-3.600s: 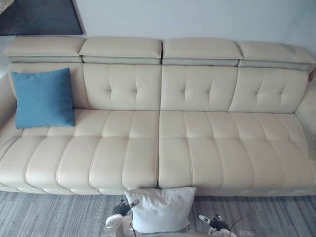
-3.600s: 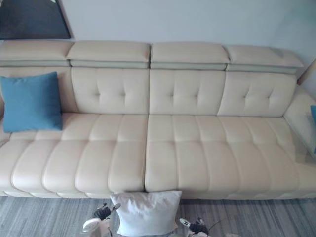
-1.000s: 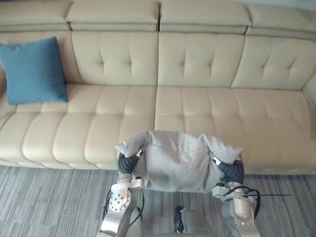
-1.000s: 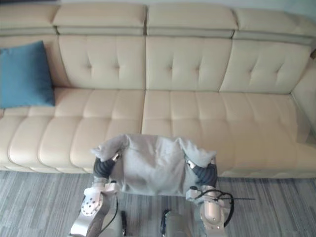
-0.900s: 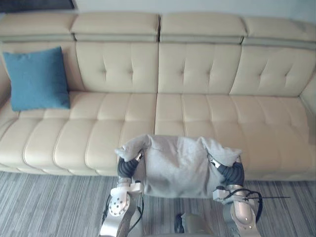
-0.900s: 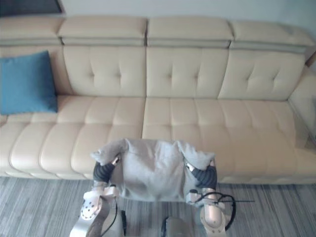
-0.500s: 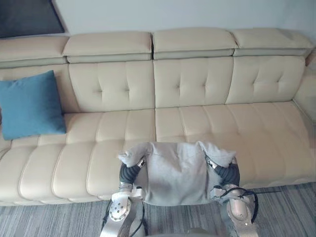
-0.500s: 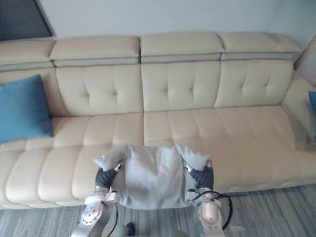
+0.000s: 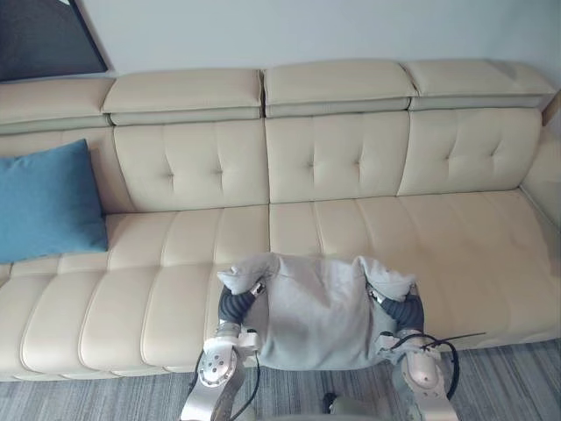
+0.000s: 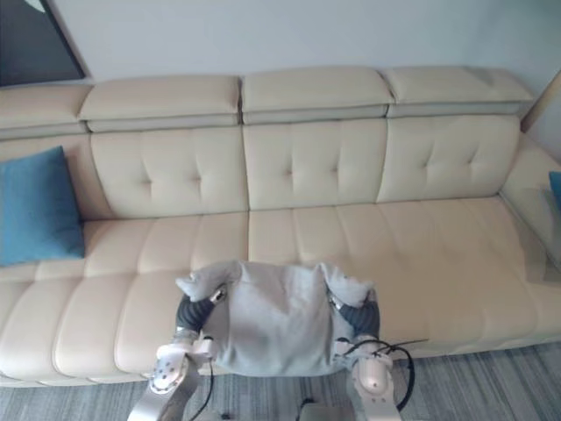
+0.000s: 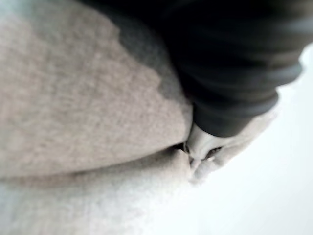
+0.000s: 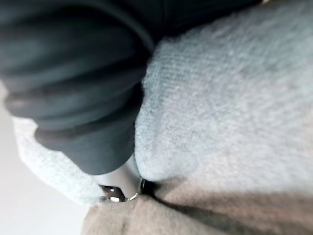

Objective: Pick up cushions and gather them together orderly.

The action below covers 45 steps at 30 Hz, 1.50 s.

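A light grey cushion [image 9: 316, 311] hangs in front of the sofa's front edge, held up between my two hands. My left hand [image 9: 233, 304] is shut on its left upper corner, and my right hand [image 9: 406, 310] on its right upper corner. The fabric bunches over both hands and hides the fingers. Close up, the grey cloth [image 11: 73, 122] is creased round my left hand [image 11: 234, 73], and likewise the cloth [image 12: 230, 98] round my right hand [image 12: 73, 88]. A blue cushion [image 9: 48, 202] leans upright against the backrest at the sofa's far left.
The long cream sofa [image 9: 351, 219] spans the view, its seat bare from the blue cushion to the right armrest. A sliver of another blue thing [image 10: 555, 189] shows at the right armrest. Grey striped carpet [image 9: 88, 399] lies below. A dark picture [image 9: 44, 39] hangs at upper left.
The grey cushion stood on the floor against the sofa at first; now both hands hold it up. Over the last second the grip stays the same while the whole view shifts.
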### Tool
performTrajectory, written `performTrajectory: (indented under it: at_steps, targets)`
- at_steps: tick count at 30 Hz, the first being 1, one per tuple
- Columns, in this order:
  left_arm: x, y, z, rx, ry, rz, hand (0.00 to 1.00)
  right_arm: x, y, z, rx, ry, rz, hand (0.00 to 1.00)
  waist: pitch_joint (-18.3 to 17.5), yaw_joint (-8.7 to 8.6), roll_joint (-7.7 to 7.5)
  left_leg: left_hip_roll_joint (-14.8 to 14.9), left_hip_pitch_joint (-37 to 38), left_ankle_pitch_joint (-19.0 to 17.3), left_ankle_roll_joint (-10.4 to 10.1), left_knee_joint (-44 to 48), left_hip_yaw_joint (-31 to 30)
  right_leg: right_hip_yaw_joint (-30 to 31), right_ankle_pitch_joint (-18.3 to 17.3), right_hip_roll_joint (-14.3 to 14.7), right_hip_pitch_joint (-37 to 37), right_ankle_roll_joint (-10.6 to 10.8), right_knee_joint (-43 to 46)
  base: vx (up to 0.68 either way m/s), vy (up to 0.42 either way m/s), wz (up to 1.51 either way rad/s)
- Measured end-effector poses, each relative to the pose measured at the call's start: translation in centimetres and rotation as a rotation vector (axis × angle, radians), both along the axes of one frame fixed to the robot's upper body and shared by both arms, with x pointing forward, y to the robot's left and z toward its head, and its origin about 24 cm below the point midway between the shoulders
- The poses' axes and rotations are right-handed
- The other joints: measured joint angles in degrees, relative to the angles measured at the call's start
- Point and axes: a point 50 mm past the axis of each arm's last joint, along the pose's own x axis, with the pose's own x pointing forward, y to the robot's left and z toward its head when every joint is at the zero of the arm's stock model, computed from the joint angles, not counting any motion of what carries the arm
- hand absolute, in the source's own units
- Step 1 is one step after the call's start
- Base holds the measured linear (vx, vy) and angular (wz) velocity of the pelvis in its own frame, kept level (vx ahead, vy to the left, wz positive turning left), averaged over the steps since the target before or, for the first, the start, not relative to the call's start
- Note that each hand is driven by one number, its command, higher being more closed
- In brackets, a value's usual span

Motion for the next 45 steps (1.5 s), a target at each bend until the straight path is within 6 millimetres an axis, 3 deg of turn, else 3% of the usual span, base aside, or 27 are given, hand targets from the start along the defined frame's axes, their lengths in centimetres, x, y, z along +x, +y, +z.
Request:
performTrajectory:
  at_steps: [7, 9, 13, 19, 26, 32, 33, 34, 39, 45]
  targets:
    - [3.7, 0.6, 3.5, 0.069, -0.162, 0.037, 1.00, 4.0, 0.9, 3.7, -0.002, -0.170, 0.020, 1.00, -0.1, -0.03, 0.04, -1.6, -1.2, 4.5, 0.2, -5.5, -2.7, -1.8, 3.7, -1.1, 0.8, 0.7, -6.6, -0.01, 0.010, 0.20]
    - [6.1, 1.0, 6.2, 0.105, -0.275, 0.076, 1.00, 6.6, 1.6, 6.4, 0.002, -0.279, 0.020, 1.00, 0.1, 0.09, -0.07, -2.1, -3.8, 6.8, 0.6, -7.3, -2.9, -2.3, 6.1, -1.7, -1.3, 0.7, -8.9, -0.11, 0.046, 0.11]
    - [9.6, 0.6, 11.0, 0.128, -0.443, 0.162, 1.00, 9.8, 2.6, 10.4, 0.001, -0.420, -0.021, 1.00, 0.8, 0.29, -0.31, -2.7, -10.4, 9.5, 0.7, -7.3, -3.5, -3.1, 8.3, -2.4, -7.3, 0.6, -8.9, -0.14, 0.007, 0.14]
    - [12.5, 0.1, 15.6, 0.155, -0.579, 0.230, 1.00, 12.2, 3.0, 15.1, -0.025, -0.568, -0.085, 1.00, 2.0, 0.25, -0.08, -2.8, -17.2, 11.7, 0.1, -7.5, -4.1, -3.4, 8.6, -2.7, -15.3, 0.3, -5.9, -0.12, -0.028, 0.07]
    - [16.8, 0.3, 22.0, 0.240, -0.679, 0.299, 1.00, 15.3, 3.6, 22.0, -0.085, -0.731, -0.134, 1.00, 4.9, -0.11, 0.33, -2.2, -23.5, 16.9, -0.8, -12.3, -3.2, -3.2, 10.9, -2.6, -24.9, -0.3, -4.7, -0.06, -0.026, -0.05]
    - [19.0, 0.9, 25.3, 0.256, -0.669, 0.340, 1.00, 17.3, 3.3, 25.7, -0.097, -0.761, -0.187, 1.00, 7.8, -0.57, 0.92, -1.6, -27.5, 18.0, -1.8, -13.5, -2.9, -2.9, 11.9, -1.8, -29.1, -0.7, -5.6, 0.01, -0.019, -0.03]
    - [19.3, 1.0, 26.2, 0.253, -0.674, 0.348, 1.00, 17.6, 3.3, 26.8, -0.091, -0.771, -0.197, 0.00, 8.5, -0.66, 0.96, -1.3, -28.5, 18.5, -2.1, -13.9, -2.8, -2.9, 12.4, -1.6, -30.1, -0.9, -6.0, 0.00, -0.028, -0.05]
    - [19.6, 1.1, 27.0, 0.228, -0.666, 0.355, 0.00, 18.0, 3.4, 27.6, -0.084, -0.772, -0.205, 0.00, 9.1, -0.71, 1.21, -1.0, -29.4, 19.0, -2.5, -14.3, -2.8, -2.9, 13.3, -1.3, -30.7, -0.9, -7.2, 0.00, -0.030, -0.09]
    - [20.0, 2.0, 29.0, 0.132, -0.659, 0.384, 0.00, 18.7, 2.8, 30.2, 0.014, -0.777, -0.219, 0.00, 10.8, -0.66, 1.75, -0.2, -30.5, 19.0, -2.6, -14.6, -2.1, -2.8, 14.2, -0.6, -31.2, -1.2, -9.0, 0.02, -0.039, -0.06]
    - [20.4, 4.2, 30.7, 0.052, -0.645, 0.368, 0.00, 19.3, -0.6, 32.3, 0.079, -0.751, -0.197, 0.00, 10.9, -0.55, 1.87, 0.2, -30.7, 19.8, -3.6, -15.6, -2.1, -3.4, 14.3, -0.3, -31.2, -1.4, -9.8, 0.01, -0.030, 0.03]
